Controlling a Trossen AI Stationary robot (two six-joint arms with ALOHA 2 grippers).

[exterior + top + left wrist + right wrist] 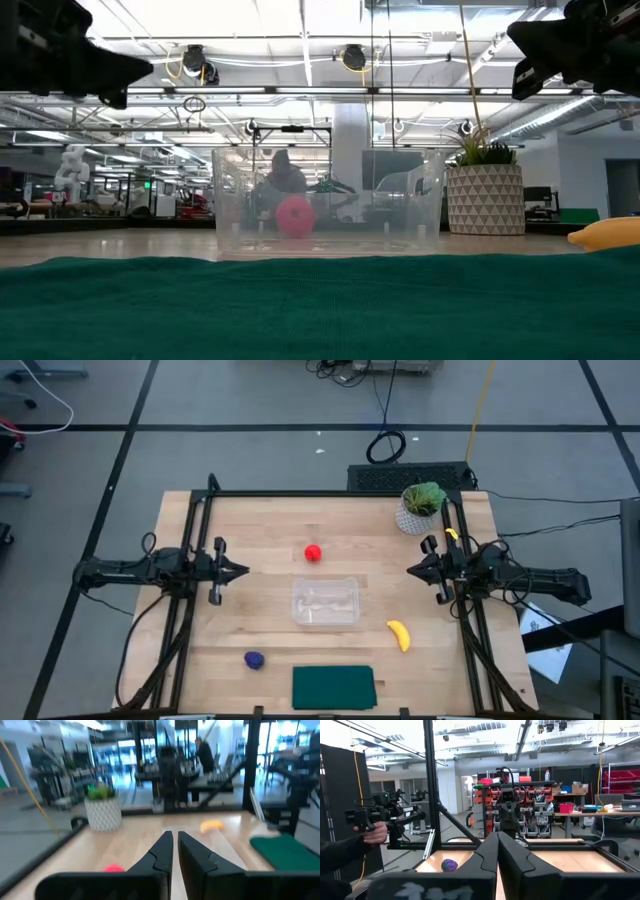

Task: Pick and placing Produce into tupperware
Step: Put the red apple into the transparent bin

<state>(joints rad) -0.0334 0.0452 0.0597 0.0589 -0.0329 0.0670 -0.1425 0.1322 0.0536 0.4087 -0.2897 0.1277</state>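
Three produce pieces ring the clear tupperware [325,601] mid-desk: red ball [313,553] behind it, banana [399,635] right-front, purple lump [254,659] left-front. Left end effector [240,570] and right end effector [412,570] flank it, both closed, empty.

1. Three toy produce pieces are being shown: one red ball [313,553], one banana [399,635], one purple lump [254,659].
2. One clear tub [325,601] is being shown.
3. One green mat [333,687] is being shown.
4. One potted plant [420,508] is being shown.
5. Two grippers are being shown: the left gripper [243,570] and the right gripper [411,570].
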